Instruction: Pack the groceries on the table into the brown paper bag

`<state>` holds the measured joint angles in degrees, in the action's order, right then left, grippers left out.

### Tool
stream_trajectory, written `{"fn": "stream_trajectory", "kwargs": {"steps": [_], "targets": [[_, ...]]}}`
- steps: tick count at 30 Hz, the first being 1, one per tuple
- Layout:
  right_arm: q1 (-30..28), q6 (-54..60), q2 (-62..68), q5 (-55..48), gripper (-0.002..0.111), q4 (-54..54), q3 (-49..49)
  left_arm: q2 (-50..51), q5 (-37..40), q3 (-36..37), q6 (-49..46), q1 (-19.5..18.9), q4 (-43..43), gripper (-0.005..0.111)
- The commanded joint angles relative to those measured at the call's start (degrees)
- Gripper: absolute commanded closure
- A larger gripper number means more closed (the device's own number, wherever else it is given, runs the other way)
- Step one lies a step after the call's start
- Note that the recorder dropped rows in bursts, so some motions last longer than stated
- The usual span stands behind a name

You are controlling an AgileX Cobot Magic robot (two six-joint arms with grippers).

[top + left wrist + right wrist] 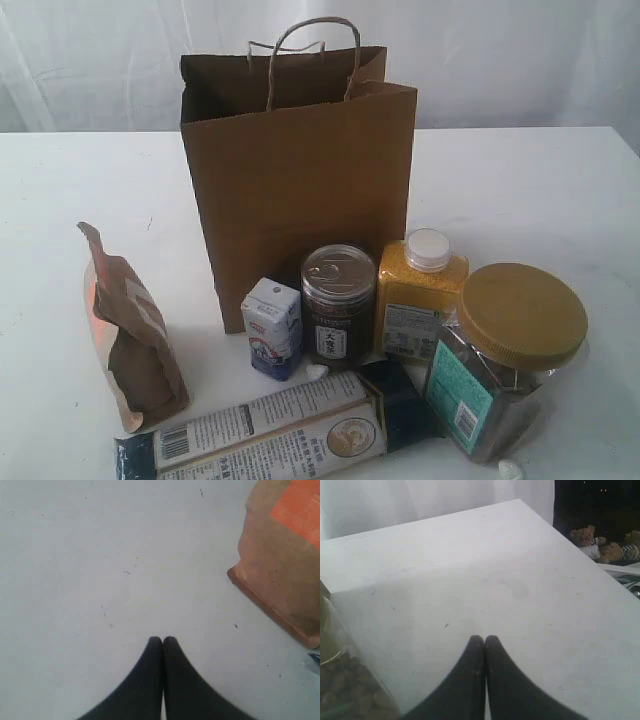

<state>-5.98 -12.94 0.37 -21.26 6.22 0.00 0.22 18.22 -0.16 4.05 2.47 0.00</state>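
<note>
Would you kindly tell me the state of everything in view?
brown paper bag, upright, open
brown pouch, standing on end
small white-blue carton, upright, closed
dark pull-tab jar, upright, sealed
yellow-grain bottle, upright, capped
big gold-lidded clear jar, standing, lidded
long blue-white packet, lying flat
left gripper, shut, empty
right gripper, shut, empty

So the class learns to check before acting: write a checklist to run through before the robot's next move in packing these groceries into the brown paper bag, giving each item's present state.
1. Brown paper bag upright, mouth open: ok.
2. Bag's inside free of things: cannot tell, hidden from view.
3. Left tool open for a grasp: not ok. It is shut and empty over the table, with the brown pouch nearby.
4. Right tool open: not ok. It is shut and empty near the big gold-lidded clear jar.
5. Dark pull-tab jar upright, clear from above: ok.
</note>
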Motion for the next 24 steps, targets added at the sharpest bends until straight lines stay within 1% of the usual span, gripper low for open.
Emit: {"fn": "stream_trajectory", "kwargs": {"steps": [1,4,6,8,11,12,14,16,18,21,23,24], "targets": [[0.27,0.0,-0.37,0.35,0.108,-0.17,0.0,-0.22,1.9,0.16,0.05,0.16,0.49,0.107],[0.26,2.37,-0.37,1.09,0.108,0.46,0.0,-0.22,1.9,0.16,0.05,0.16,0.49,0.107],[0.26,1.53,-0.37,4.49,0.108,-3.19,0.0,-0.22,1.9,0.16,0.05,0.16,0.49,0.107],[0.26,2.49,-0.37,9.53,0.108,-10.16,0.0,-0.22,1.9,0.16,0.05,0.16,0.49,0.107],[0.26,2.05,-0.37,18.2,0.108,-12.21,0.0,-0.22,1.9,0.16,0.05,0.16,0.49,0.107],[0.26,-0.88,-0.37,21.26,0.108,-14.05,0.0,-0.22,1.9,0.16,0.05,0.16,0.49,0.107],[0.26,-9.21,-0.37,31.36,0.108,-18.11,0.0,-0.22,1.9,0.16,0.05,0.16,0.49,0.107],[0.26,-12.49,-0.37,41.77,0.108,-18.85,0.0,-0.22,1.9,0.16,0.05,0.16,0.49,0.107],[0.26,-12.72,-0.37,51.43,0.108,-19.47,0.0,-0.22,1.9,0.16,0.05,0.16,0.49,0.107],[0.26,-12.48,-0.37,71.89,0.108,-20.34,0.0,-0.22,1.9,0.16,0.05,0.16,0.49,0.107],[0.26,-11.07,-0.37,79.14,0.108,-26.25,-0.44,-0.22,1.9,0.16,0.05,0.16,0.49,0.107],[0.26,-11.07,-0.37,80.43,0.108,-30.2,-1.62,-0.22,1.9,0.16,0.05,0.16,0.49,0.107]]}}
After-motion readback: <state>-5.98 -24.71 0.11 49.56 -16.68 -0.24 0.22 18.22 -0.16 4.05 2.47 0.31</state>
